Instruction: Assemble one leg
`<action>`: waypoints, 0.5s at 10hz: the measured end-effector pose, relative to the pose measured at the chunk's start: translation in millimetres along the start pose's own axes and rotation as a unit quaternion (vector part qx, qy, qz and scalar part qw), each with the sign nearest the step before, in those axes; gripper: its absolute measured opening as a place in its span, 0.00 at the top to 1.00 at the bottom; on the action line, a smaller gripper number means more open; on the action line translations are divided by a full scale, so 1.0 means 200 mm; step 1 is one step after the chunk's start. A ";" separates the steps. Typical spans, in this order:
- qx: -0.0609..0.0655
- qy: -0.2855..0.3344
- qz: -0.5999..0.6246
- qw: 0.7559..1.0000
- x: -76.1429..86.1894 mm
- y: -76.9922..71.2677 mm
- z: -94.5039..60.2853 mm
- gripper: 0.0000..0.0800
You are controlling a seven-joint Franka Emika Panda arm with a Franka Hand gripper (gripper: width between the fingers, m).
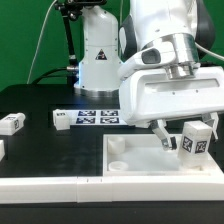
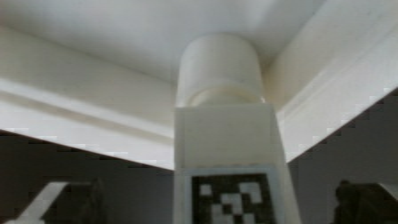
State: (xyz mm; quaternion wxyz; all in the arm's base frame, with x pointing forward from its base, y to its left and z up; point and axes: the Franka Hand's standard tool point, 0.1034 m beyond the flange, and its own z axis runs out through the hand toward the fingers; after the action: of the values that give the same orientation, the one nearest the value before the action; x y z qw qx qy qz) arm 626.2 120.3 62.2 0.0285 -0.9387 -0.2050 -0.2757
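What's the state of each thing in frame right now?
gripper: around the leg, grip unclear
the leg: upright between the fingers, on the panel
panel: flat on the table
loose leg: lying on the table
second loose leg: lying on the table
marker board: flat

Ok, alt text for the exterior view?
The pincer straddles a small white tagged leg upright on the white panel, apparently without gripping it. Toward the exterior view's left, two more legs and the marker board lie on the black table.
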 end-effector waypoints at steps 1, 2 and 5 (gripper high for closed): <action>0.000 0.000 0.000 1.000 0.00 0.00 0.00 0.19; 0.000 0.001 -0.002 1.000 0.03 0.00 -0.03 0.19; -0.001 -0.003 -0.005 1.000 0.10 0.02 -0.10 0.19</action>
State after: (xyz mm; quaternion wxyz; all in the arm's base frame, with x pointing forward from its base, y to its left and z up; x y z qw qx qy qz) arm 633.4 120.2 90.7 0.0250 -0.9385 -0.2099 -0.2730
